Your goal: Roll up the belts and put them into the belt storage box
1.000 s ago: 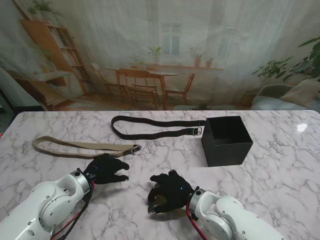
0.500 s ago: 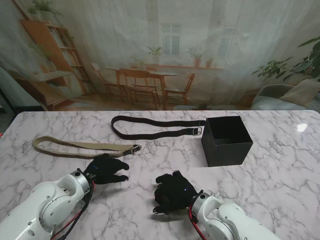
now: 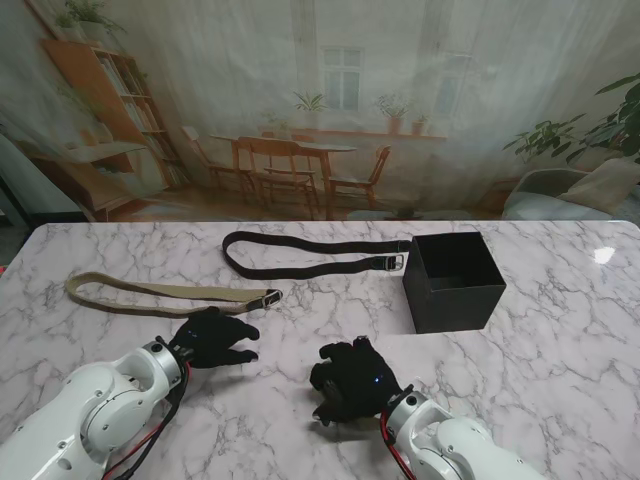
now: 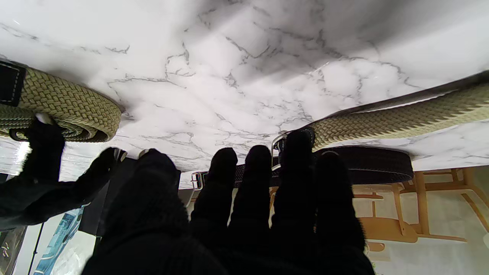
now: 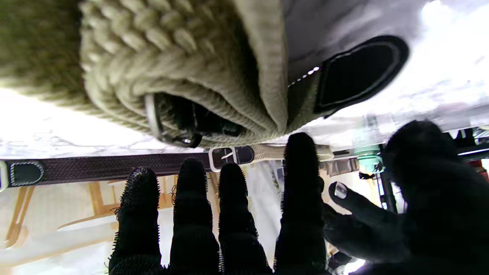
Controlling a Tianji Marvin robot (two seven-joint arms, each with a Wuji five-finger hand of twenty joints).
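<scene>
Fingers (image 4: 252,179) of the black-gloved left hand (image 3: 212,340) are held straight and side by side, closed on nothing, with their tips directed at the metal buckle (image 3: 268,298) of the flat beige woven belt (image 3: 150,292). Fingers (image 5: 191,198) of the black-gloved right hand (image 3: 352,380) are stretched out over a rolled coil of beige woven belt (image 5: 172,76). One fingertip is seen resting on the coil in the left wrist view, but whether the coil is actually gripped cannot be told.

Relative to the open black square storage box (image 3: 455,300), the right hand and its coil lie to the left and nearer to me. The left hand is placed further left, and the flat beige belt stretches away well to the left of the box. A long dark woven belt (image 5: 95,166) is laid in a loop with its buckle end just beside the box's left wall. Everything rests on the white marble-patterned table (image 3: 560,350).

The braided webbing is judged light, soft and limp, with a rough surface that should not slip in the gloves. A coil is likely to spring loose unless it is held across its flat faces, with the black leather tip pinned against the outer wrap. The flat belts are best taken at the stiff buckle end, which gives a firm core for rolling.
</scene>
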